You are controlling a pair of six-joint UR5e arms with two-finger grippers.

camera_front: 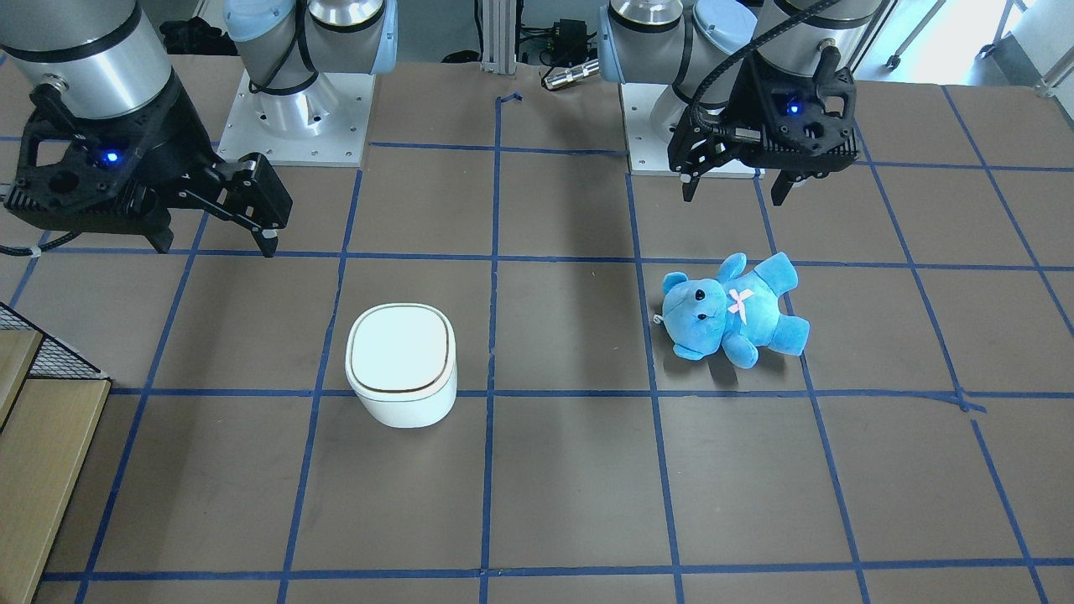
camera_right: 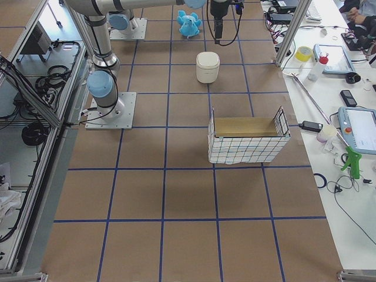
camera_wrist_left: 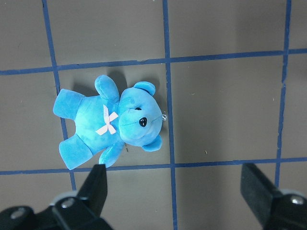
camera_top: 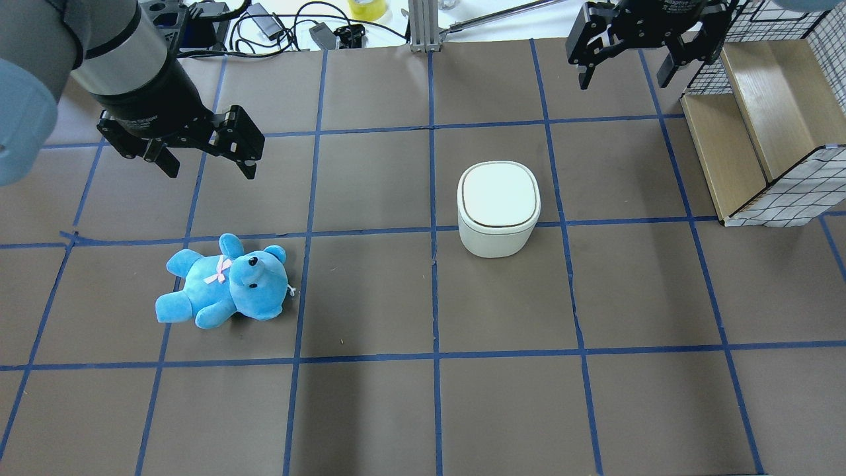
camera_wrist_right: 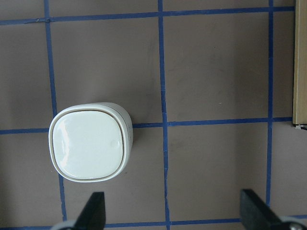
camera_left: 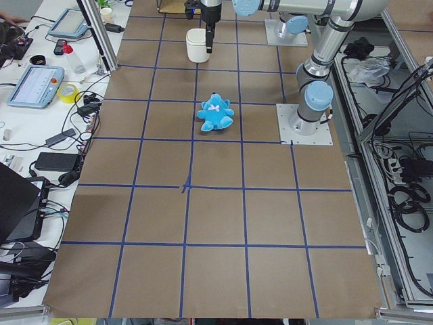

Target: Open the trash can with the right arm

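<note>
The white trash can (camera_top: pixel 498 208) stands on the table with its lid shut; it also shows in the front view (camera_front: pixel 403 365) and at the left of the right wrist view (camera_wrist_right: pixel 90 141). My right gripper (camera_top: pixel 624 83) is open and empty. It hangs high above the table, beyond and to the right of the can in the overhead view, and apart from it (camera_front: pixel 216 247). My left gripper (camera_top: pixel 211 173) is open and empty above the table, just beyond the blue teddy (camera_top: pixel 225 281), which lies on its back (camera_wrist_left: pixel 110 120).
A wire-mesh basket with a wooden inside (camera_top: pixel 760 132) stands at the table's right edge, close to the right gripper. Blue tape lines grid the brown table (camera_top: pixel 429 396). Cables and tools lie past the far edge.
</note>
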